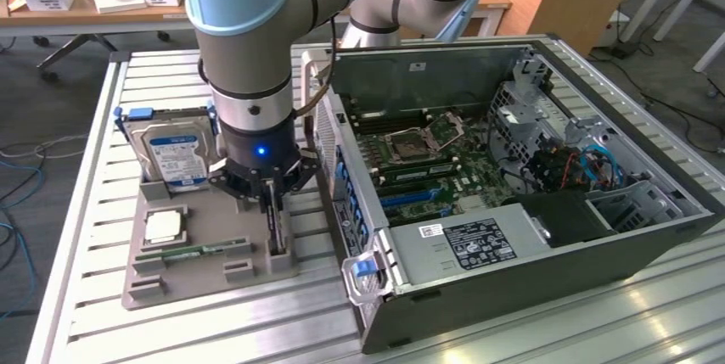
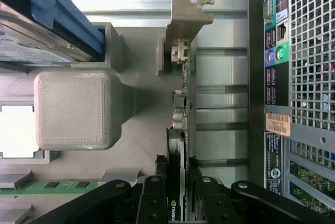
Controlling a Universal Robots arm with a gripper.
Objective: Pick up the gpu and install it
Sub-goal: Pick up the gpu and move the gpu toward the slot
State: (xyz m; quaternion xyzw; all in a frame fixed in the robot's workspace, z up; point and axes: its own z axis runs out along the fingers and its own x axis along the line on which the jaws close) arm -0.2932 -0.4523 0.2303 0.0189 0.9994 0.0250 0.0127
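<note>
Dark-green gpu (image 2: 180,145), silver bracket (image 2: 189,17)

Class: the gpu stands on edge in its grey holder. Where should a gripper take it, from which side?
Pinch the gpu by its flat faces near the top edge, coming straight down. It stands upright in the holder, leaving that edge free.
</note>
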